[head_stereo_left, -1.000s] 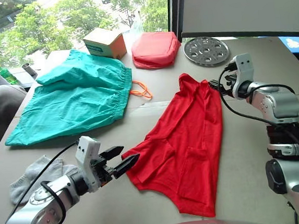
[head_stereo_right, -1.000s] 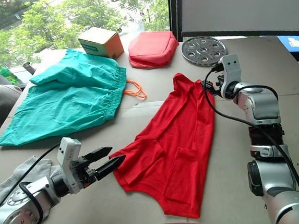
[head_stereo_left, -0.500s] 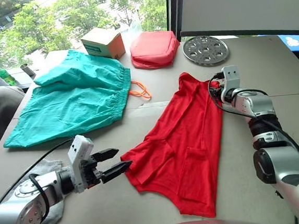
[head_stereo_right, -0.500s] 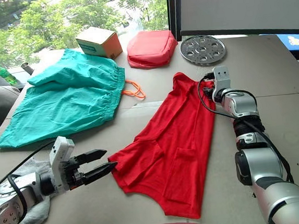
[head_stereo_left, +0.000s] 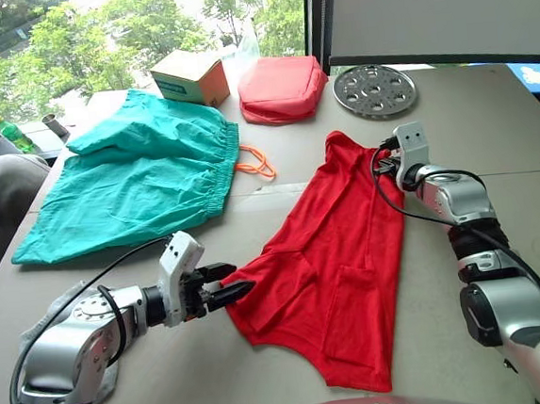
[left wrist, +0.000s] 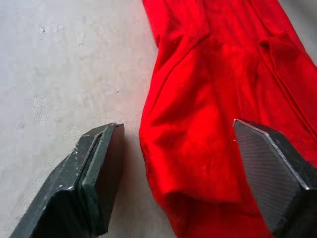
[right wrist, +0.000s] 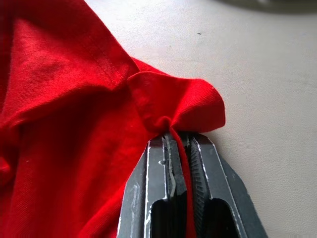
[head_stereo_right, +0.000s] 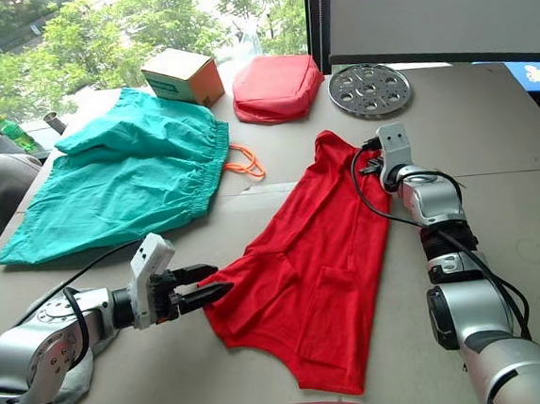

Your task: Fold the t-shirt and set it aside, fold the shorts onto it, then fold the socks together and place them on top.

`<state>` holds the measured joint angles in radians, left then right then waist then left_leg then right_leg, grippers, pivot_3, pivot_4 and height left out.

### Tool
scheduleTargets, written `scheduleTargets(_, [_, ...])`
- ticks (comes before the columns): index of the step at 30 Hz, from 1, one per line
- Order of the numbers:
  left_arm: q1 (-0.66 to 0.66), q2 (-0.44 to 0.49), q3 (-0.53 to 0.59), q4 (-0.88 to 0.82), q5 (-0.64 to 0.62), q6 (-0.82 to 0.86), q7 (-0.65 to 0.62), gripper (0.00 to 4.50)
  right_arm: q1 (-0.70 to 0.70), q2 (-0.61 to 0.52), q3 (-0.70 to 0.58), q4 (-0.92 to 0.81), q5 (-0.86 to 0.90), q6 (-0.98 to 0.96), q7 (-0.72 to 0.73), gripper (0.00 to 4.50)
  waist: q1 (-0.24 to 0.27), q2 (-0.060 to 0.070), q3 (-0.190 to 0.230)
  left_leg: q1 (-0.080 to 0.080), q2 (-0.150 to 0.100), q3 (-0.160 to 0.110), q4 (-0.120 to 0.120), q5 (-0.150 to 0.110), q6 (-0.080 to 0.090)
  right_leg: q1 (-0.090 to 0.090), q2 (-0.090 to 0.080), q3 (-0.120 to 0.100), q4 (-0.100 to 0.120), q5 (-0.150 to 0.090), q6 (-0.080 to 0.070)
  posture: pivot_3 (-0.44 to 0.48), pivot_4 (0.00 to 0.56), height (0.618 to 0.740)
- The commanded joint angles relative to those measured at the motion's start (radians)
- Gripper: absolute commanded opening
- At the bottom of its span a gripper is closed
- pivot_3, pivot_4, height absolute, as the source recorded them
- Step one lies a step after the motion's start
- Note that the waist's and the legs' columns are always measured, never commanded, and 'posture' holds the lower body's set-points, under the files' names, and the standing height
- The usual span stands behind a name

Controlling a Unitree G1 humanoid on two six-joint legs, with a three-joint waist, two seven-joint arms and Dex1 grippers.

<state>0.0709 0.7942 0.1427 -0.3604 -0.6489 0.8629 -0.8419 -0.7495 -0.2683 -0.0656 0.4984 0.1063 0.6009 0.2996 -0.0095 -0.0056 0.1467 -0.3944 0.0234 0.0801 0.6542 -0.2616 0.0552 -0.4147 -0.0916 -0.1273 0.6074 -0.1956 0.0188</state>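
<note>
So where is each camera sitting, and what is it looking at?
Left and right eye views: on the head, looking down over both arms, the bright red thin-knit t-shirt and the tabletop.
Left wrist view: between the open left gripper fingers, facing the t-shirt's edge.
Right wrist view: along the right gripper, shut on a t-shirt fold.
All share the t-shirt.

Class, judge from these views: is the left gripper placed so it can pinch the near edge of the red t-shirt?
Probably yes. The left gripper is open, its fingers either side of the t-shirt edge, with the cloth between them, not yet pinched.
</note>
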Motion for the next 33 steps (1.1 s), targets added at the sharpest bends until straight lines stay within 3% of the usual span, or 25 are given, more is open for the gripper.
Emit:
scheduleTargets(1, [0.048,-0.005,-0.051,-0.015,-0.006,0.046,0.003,1.78,0.009,-0.019,-0.015,-0.058,0.001,0.008,-0.012,0.0,-0.001,0.0,0.0,0.0,0.0,0.0,0.0,0.0,0.0,0.0,0.0,0.0,0.0,0.0,0.0,0.0,0.15,0.739])
scheduleTargets(5, [0.128,-0.042,0.005,-0.098,-0.064,0.079,0.057,0.03,0.001,-0.046,-0.009,-0.049,-0.021,-0.014,-0.021,0.0,-0.003,0.001,0.0,0.0,0.0,0.001,-0.001,0.0,0.0,0.0,-0.001,0.001,-0.001,0.0,0.0,0.0,0.15,0.739])
scheduleTargets(16, [0.399,-0.276,0.108,-0.405,-0.173,0.107,0.356,0.03,-0.204,0.014,0.07,0.221,-0.065,-0.15,0.021,0.0,-0.005,0.0,0.001,0.001,0.0,0.001,-0.001,0.0,0.0,-0.001,-0.001,0.001,-0.001,-0.001,-0.001,0.0,0.15,0.739])
scheduleTargets(22, [0.497,-0.369,0.151,-0.471,-0.168,0.062,0.486,0.03,-0.341,0.066,0.1,0.418,-0.106,-0.259,0.024,0.0,-0.004,0.0,0.001,0.0,0.0,0.0,-0.001,-0.002,0.004,-0.002,-0.001,0.0,-0.001,-0.001,-0.001,0.0,0.15,0.739])
scheduleTargets(28, [0.526,-0.387,0.137,-0.47,-0.147,-0.004,0.495,0.03,-0.386,0.086,0.114,0.502,-0.124,-0.314,0.079,0.0,-0.004,-0.001,0.001,-0.001,0.0,0.0,-0.001,-0.003,0.005,-0.002,-0.001,0.0,-0.002,-0.001,-0.001,0.0,0.15,0.739])
scheduleTargets(29, [0.523,-0.375,0.143,-0.459,-0.144,-0.024,0.474,0.0,-0.369,0.077,0.116,0.471,-0.123,-0.307,0.097,0.57,-0.004,0.0,0.001,-0.001,0.0,-0.001,-0.001,-0.003,0.005,-0.002,-0.001,-0.001,-0.002,-0.001,-0.001,0.0,0.15,0.739])
scheduleTargets(30, [0.522,-0.365,0.159,-0.449,-0.163,-0.036,0.444,0.64,-0.34,0.063,0.127,0.419,-0.128,-0.292,0.121,0.81,-0.004,0.0,0.001,-0.001,0.0,-0.001,-0.001,-0.003,0.005,-0.002,-0.001,-0.001,-0.002,-0.001,-0.001,0.0,0.15,0.739])
scheduleTargets(32, [0.524,-0.331,0.172,-0.438,-0.186,-0.057,0.373,0.92,-0.259,0.03,0.14,0.276,-0.134,-0.249,0.147,1.23,-0.001,0.0,0.001,-0.001,0.0,-0.001,-0.001,-0.003,0.005,-0.002,-0.001,-0.001,-0.002,-0.001,-0.001,0.0,0.15,0.739])
scheduleTargets(33, [0.526,-0.317,0.173,-0.435,-0.19,-0.068,0.348,1.44,-0.225,0.017,0.144,0.214,-0.136,-0.227,0.154,1.81,0.0,0.0,0.001,-0.002,0.0,-0.002,-0.001,-0.003,0.005,-0.002,-0.001,-0.002,-0.002,-0.001,-0.001,0.0,0.15,0.739])
